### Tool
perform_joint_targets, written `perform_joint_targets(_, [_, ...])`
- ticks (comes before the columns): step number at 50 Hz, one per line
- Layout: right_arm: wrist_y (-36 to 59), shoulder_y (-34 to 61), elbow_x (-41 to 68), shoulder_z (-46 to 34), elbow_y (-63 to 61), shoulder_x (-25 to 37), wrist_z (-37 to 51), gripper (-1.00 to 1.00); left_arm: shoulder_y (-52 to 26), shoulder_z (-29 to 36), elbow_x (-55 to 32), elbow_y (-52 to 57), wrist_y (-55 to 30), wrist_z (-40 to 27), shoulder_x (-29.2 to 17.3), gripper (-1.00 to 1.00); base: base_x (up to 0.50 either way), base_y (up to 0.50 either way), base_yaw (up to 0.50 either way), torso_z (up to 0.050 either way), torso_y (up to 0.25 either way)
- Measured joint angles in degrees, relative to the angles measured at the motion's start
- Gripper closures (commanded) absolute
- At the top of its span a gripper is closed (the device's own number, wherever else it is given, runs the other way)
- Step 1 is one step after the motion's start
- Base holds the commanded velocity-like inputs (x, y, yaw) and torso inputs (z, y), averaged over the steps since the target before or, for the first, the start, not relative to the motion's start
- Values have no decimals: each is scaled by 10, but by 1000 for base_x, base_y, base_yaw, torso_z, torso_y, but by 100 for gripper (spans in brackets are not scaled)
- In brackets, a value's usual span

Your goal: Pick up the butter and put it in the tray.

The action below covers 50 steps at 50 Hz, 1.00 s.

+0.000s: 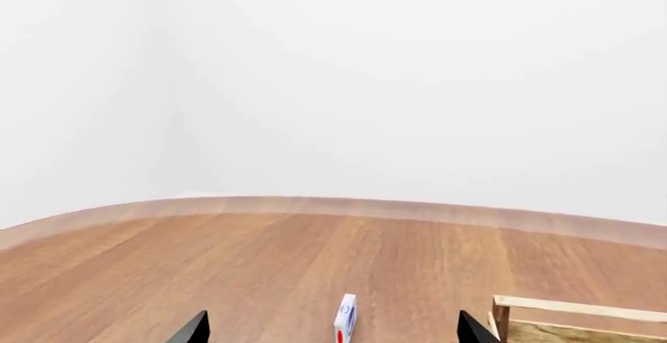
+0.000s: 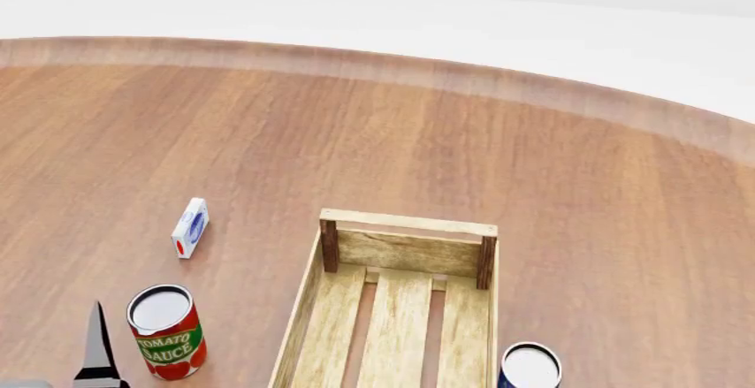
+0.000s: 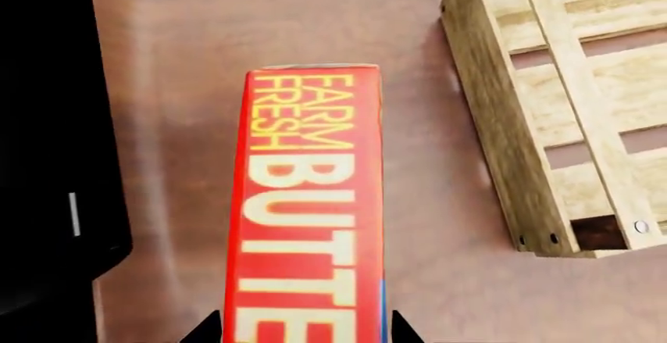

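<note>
The butter point(image 3: 308, 210), a red-orange carton lettered "FARM FRESH BUTTER", fills the middle of the right wrist view. My right gripper point(image 3: 304, 331) is shut on it, one black fingertip at each long side. It hangs over the brown table just beside a corner of the light-wood slatted tray point(image 3: 501, 124). The butter and right gripper are out of the head view. The tray point(image 2: 408, 223) lies at the head view's bottom centre and holds nothing visible. My left gripper point(image 1: 333, 331) is open wide and empty, low over the table, left of the tray point(image 1: 573, 310).
A small white-and-blue box point(image 2: 190, 226) stands left of the tray, ahead of the left gripper's open jaws point(image 1: 345, 318). A tomato sauce can point(image 2: 168, 330) stands by the left finger point(image 2: 97, 344). A dark blue can point(image 2: 531, 368) stands right of the tray. A black body point(image 3: 52, 163) lies beside the butter.
</note>
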Motion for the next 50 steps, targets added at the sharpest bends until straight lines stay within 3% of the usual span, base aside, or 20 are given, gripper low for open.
perform_joint_targets(16, [-73,-15,7,-20,-12,46,51,100,0,0,-3,-1,3,-2,-3,-100,0,0,1,0,0])
perform_joint_targets(50, [-214,-43,-6,-43,-14,46,190,100,0,7,-6,2,4,-9,-8,-100,0,0,0,0,0])
